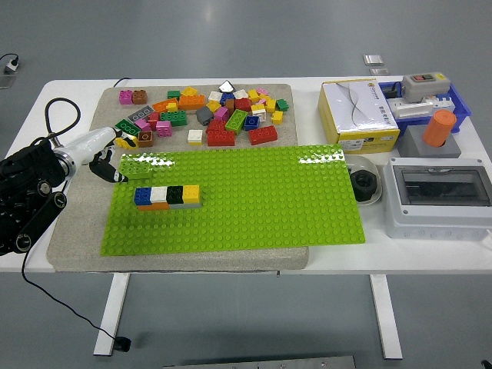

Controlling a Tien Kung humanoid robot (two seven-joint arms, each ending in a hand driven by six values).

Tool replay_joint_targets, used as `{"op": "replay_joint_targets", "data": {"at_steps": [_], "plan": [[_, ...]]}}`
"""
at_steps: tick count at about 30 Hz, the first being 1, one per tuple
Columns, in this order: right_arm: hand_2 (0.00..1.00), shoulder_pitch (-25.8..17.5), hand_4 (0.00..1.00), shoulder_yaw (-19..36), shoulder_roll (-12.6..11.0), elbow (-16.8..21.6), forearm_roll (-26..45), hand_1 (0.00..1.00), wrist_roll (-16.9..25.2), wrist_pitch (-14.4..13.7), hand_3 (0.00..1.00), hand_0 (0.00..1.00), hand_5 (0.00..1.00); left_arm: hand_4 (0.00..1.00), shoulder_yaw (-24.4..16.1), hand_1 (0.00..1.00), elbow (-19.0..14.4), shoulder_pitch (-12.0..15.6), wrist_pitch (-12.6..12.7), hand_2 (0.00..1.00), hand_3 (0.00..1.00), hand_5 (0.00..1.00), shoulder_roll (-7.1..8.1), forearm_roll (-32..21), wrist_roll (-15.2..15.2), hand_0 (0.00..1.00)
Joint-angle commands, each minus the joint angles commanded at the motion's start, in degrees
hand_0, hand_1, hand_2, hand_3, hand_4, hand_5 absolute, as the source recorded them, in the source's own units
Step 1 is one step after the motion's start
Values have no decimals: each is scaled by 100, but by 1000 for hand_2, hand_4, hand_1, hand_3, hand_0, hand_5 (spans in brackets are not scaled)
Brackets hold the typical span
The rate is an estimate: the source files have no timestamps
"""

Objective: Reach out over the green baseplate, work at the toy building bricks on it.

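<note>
Bricks (167,195) sit in a row on the green baseplate (254,207) — right of the left hand (104,154), whose fingers (115,175) are beside a lime brick (136,166).

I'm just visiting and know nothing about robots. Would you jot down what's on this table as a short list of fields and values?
Surface: white table
Working area: green baseplate on a grey mat
Built so far: row of bricks, blue, white, black, yellow on top
Loose bricks: pile behind the baseplate
Left hand: at the baseplate's far-left corner, beside a light green brick
Right arm: out of sight
</note>
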Motion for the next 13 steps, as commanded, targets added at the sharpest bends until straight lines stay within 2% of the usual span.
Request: {"op": "replay_joint_targets", "data": {"at_steps": [13], "plan": [[584, 9, 680, 36, 21, 0, -106, 411, -3, 8, 702, 633, 903, 929, 15, 2, 425, -53, 18, 95, 746, 2, -203, -268, -36, 156]]}}
